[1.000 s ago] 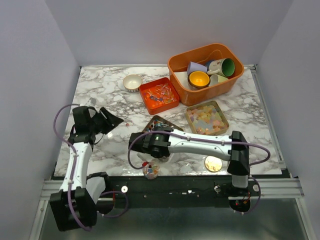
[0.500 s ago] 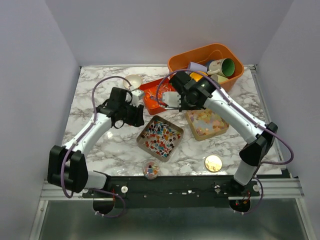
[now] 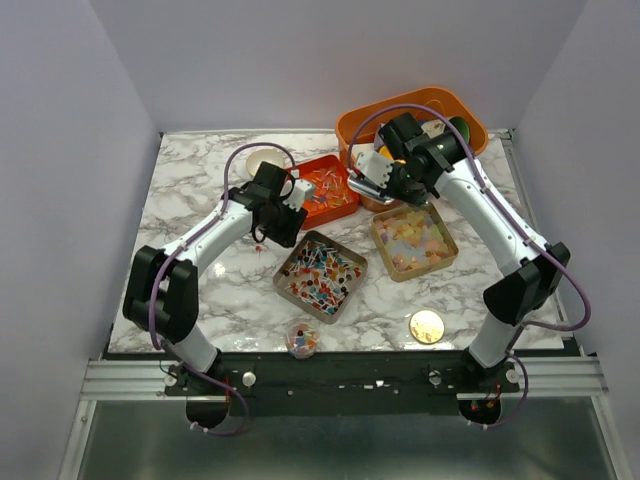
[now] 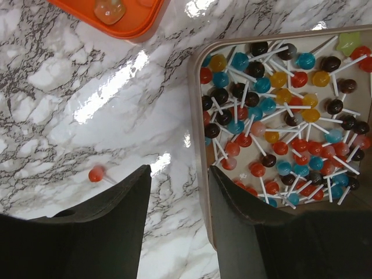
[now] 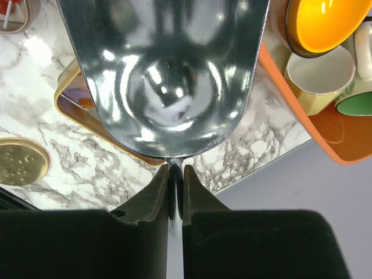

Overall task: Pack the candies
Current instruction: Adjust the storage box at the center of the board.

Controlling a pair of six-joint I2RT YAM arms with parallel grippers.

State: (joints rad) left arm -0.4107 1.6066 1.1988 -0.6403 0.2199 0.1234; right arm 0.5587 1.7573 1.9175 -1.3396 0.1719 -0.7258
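Shiny steel scoop pinched by handle in right hand, pale pastel gummies partly beneath it; left hand spread, stray red lollipop outside left finger, lollipop-filled tan tray by right finger.

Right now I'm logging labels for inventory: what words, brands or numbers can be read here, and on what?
None readable.
The gold disc shows only faint raised dots, too blurred to read as text.
The scoop, cups and lollipops show no writing.
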